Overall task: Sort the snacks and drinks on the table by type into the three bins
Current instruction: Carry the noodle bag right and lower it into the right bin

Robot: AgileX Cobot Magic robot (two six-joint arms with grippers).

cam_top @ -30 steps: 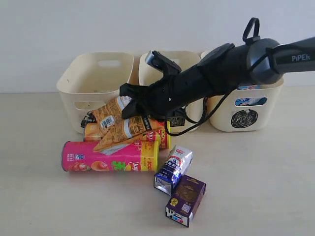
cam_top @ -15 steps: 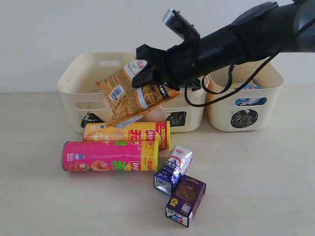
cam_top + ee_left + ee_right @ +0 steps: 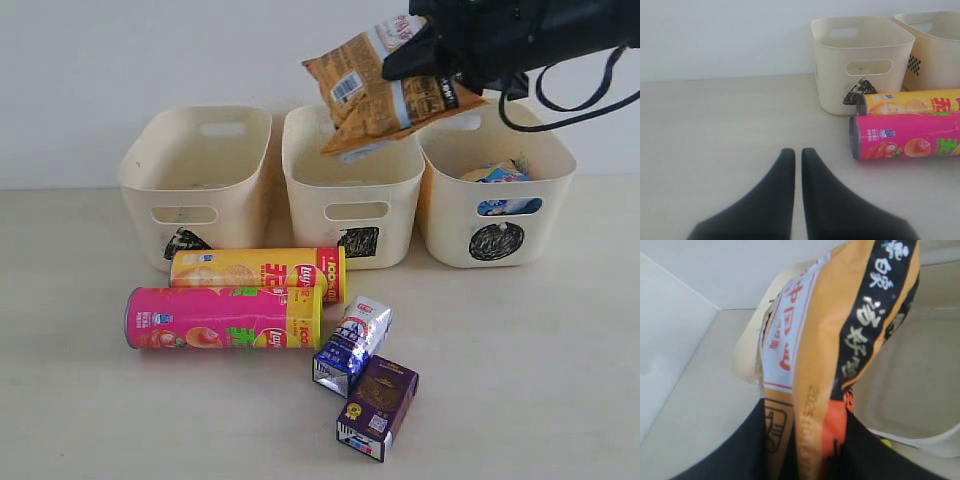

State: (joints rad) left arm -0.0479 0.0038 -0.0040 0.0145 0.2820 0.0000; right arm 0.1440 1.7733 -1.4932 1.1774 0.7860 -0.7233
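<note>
Right gripper of mine clamped the orange bag over the middle bin; circle bin lay at four o'clock.

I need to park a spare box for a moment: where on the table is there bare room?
In the exterior view, bare table stretches right of the purple carton, before the circle bin, and again left of the pink tube. Crowded: the middle, where the yellow tube, pink tube and blue-and-white carton cluster.
</note>
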